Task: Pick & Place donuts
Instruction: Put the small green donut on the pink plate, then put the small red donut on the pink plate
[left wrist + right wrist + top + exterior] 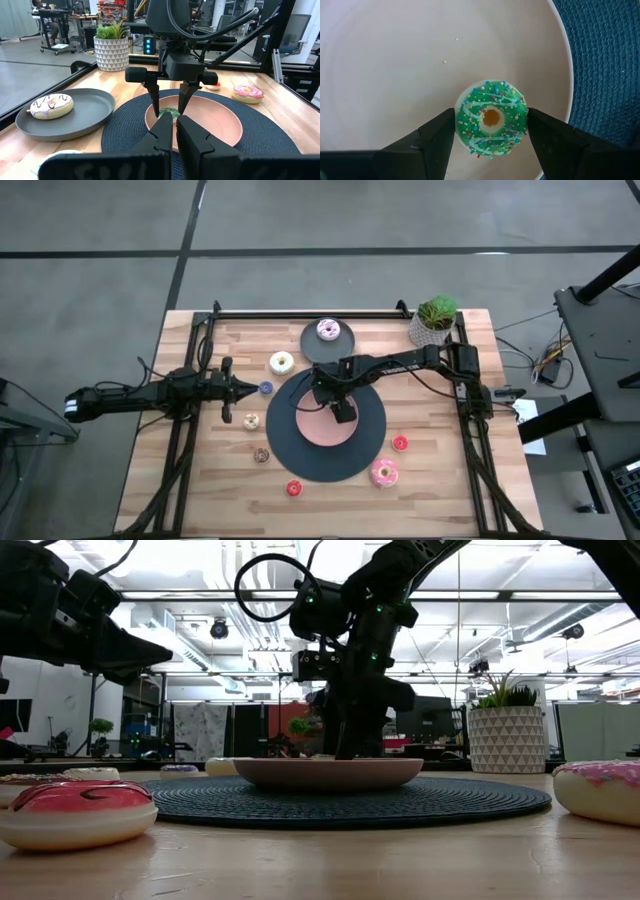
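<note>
**Green donut between the right fingers, over the pink plate**

Donut (pixel 491 118): tiny, green, sprinkled, lying in the pink plate (pixel 395 60) on the dark round mat (pixel 372 442). Right gripper (pixel 491 120) poised above it, fingers spread to either side of the rim; contact unclear. Judged light, rigid, glossy, so possibly slippery. Best hold: across the outer rim, opposite sides. Left gripper (pixel 174 131) closed, empty, waiting off the mat's edge.

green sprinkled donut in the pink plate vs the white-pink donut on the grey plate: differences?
The small green sprinkled donut lies in the round pink plate, between the right gripper's open fingers; the white-pink iced donut lies alone on the small dark grey plate.
The green one looks clearly smaller.
Green icing carries coloured sprinkles; the white-pink carries dark drizzle lines.
Both are rings lying flat.
</note>
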`<move>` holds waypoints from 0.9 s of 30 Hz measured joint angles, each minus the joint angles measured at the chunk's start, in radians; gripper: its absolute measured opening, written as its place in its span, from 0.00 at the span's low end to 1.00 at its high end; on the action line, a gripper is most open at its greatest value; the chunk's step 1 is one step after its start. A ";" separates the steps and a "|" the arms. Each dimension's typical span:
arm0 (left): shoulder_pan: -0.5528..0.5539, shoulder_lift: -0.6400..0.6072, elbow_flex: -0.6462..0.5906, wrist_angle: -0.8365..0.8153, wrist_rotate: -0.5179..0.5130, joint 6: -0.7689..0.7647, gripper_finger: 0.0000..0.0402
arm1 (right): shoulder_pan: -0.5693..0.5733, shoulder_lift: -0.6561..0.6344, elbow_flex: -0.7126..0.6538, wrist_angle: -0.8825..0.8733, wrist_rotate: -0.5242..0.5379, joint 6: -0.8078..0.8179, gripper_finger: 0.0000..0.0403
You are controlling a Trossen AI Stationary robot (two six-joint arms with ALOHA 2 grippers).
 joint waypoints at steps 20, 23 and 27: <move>0.000 0.000 0.000 0.000 0.000 0.000 0.00 | 0.007 -0.109 -0.007 -0.078 -0.002 0.009 0.73; 0.000 0.000 0.000 0.000 0.000 0.000 0.00 | 0.017 -0.169 -0.018 -0.097 -0.002 0.032 0.72; 0.000 0.000 0.000 0.000 0.000 0.000 0.00 | 0.030 -0.232 -0.023 -0.167 -0.002 0.055 0.70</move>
